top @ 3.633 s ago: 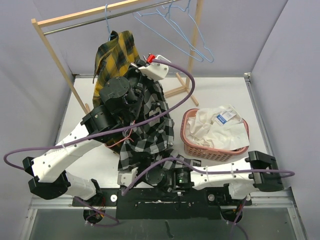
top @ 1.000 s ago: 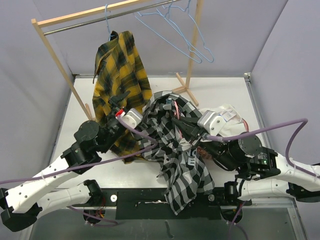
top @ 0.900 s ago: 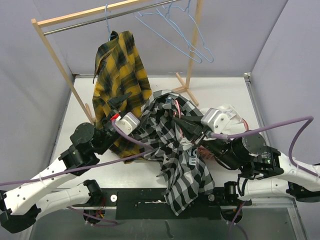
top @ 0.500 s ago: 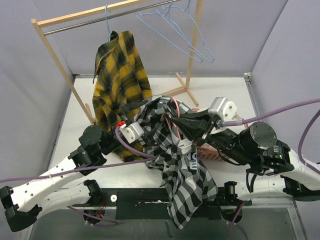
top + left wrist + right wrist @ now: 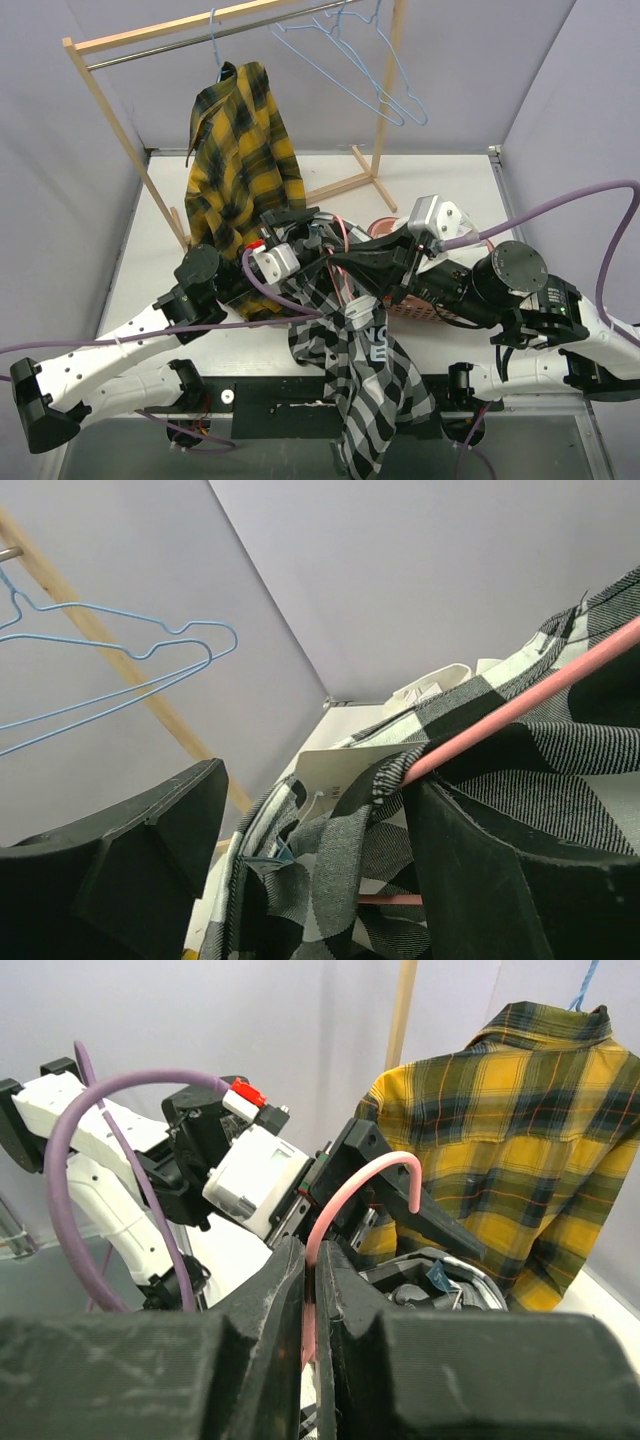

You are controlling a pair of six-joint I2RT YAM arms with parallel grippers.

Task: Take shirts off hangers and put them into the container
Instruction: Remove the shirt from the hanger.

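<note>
- Hanging in the middle between the two arms, the black-and-white check button-up shirt (image 5: 365, 375) is held up in the air. Its lower part falls free toward the near edge, in front of the arm bases.
- The upper part of this shirt is bunched around a thin pink-red wire hanger (image 5: 346, 240), and one straight wire of it crosses the cloth in the left wrist view (image 5: 520, 705).
- The right gripper (image 5: 310, 1250) is closed tight on the pink-red wire hanger just under its hook, which curls above the fingertips.
- The left gripper (image 5: 315, 790) has its jaws wide apart. Folds of the check shirt lie in the gap, and as far as I can see it pinches nothing.
- The pink plastic laundry basket (image 5: 384, 224) with slotted sides stands on the right half of the white table (image 5: 440, 180). It is just behind the right arm, which covers most of it, so I cannot tell what lies inside.
- A yellow-and-black plaid shirt (image 5: 240, 150) hangs on a light blue wire hanger (image 5: 214, 40) from the metal rail of the wooden rack (image 5: 110, 110), at the back left.
- Two bare light blue hangers (image 5: 350, 60) hang on the same rail further to the right, well apart from the grippers.
</note>
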